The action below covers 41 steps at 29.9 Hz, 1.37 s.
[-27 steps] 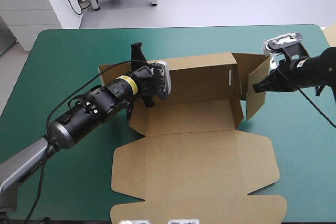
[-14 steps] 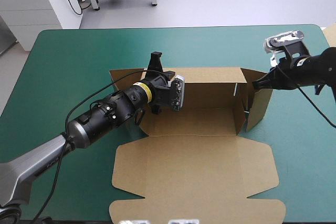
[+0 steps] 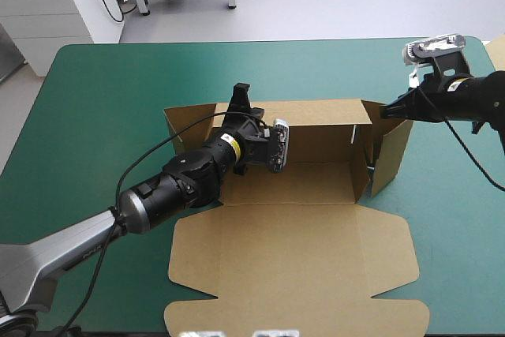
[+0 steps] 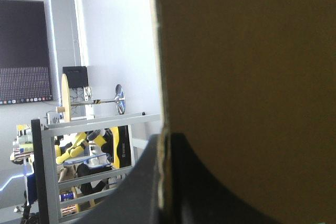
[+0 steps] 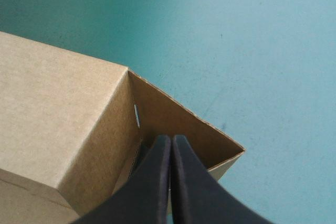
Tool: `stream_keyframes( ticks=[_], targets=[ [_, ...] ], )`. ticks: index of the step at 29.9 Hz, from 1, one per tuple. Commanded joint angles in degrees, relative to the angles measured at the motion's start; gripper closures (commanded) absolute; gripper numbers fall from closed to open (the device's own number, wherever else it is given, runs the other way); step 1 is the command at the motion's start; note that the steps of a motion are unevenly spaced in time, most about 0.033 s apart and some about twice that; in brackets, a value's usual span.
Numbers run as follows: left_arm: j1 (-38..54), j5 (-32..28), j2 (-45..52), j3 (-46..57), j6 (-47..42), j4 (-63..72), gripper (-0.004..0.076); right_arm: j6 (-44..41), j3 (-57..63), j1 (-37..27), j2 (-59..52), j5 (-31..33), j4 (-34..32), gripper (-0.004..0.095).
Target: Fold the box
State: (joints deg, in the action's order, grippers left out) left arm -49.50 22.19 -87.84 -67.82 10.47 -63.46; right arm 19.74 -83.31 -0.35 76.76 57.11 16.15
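The brown box point(image 3: 300, 250) lies mid-table with its lid flat toward the near edge and its back wall point(image 3: 323, 120) standing. My left gripper point(image 3: 240, 94) is at the wall's left part and is shut on the box. In the left wrist view the board point(image 4: 252, 77) fills the space beside my left gripper point(image 4: 164, 141), its edge running between the fingers. My right gripper point(image 3: 385, 112) is shut, its tip at the top of the upright right end flap point(image 3: 392, 151). In the right wrist view my right gripper point(image 5: 171, 139) points into the corner pocket between wall point(image 5: 58, 129) and flap point(image 5: 176, 111).
The teal-green cover point(image 3: 102, 108) shows bare around the box on the left, along the far edge and to the right point(image 3: 458, 219). A pale board edge point(image 3: 497, 49) shows at the table's far right corner.
The left gripper has slid right along the back wall, which now stands upright. The right gripper has moved toward the far edge, and the end flap has swung more upright.
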Motion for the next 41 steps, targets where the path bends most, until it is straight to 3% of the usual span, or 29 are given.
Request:
stream_keyframes(
  ticks=[1, 4, 16, 28, 32, 36, 41],
  targets=[
    [-1.6, 1.1, 1.9, -1.0, -7.0, -8.1, 0.0731, -0.3, -1.4, -0.4, -1.7, -4.6, 1.2, 0.0923],
    [-2.8, 1.3, 1.9, -0.8, -11.5, -11.2, 0.0731, -1.6, -1.5, -0.4, -1.1, -6.2, 1.1, 0.0923],
    [-6.0, 6.8, 1.3, -0.5, -13.9, -11.7, 0.0731, -3.3, -4.7, -0.5, 6.8, -7.5, 1.1, 0.0923],
    [-7.2, 10.5, -0.3, 8.3, -27.4, -23.4, 0.0731, -4.3, -5.7, -0.5, 8.4, -3.5, -4.4, 0.0923],
    [-7.2, 10.6, -0.3, 8.3, -27.6, -23.4, 0.0731, -3.7, -5.3, -0.5, 8.4, -0.9, -5.3, 0.0923],
    [-7.2, 10.6, -0.3, 8.3, -28.8, -23.4, 0.0731, -3.1, -3.2, -0.5, 8.4, 0.8, -4.8, 0.0923],
    [-7.2, 10.4, -0.3, 8.0, -37.7, -23.4, 0.0731, -1.2, 1.0, -0.5, 7.0, 1.3, -2.7, 0.0923]
  ],
)
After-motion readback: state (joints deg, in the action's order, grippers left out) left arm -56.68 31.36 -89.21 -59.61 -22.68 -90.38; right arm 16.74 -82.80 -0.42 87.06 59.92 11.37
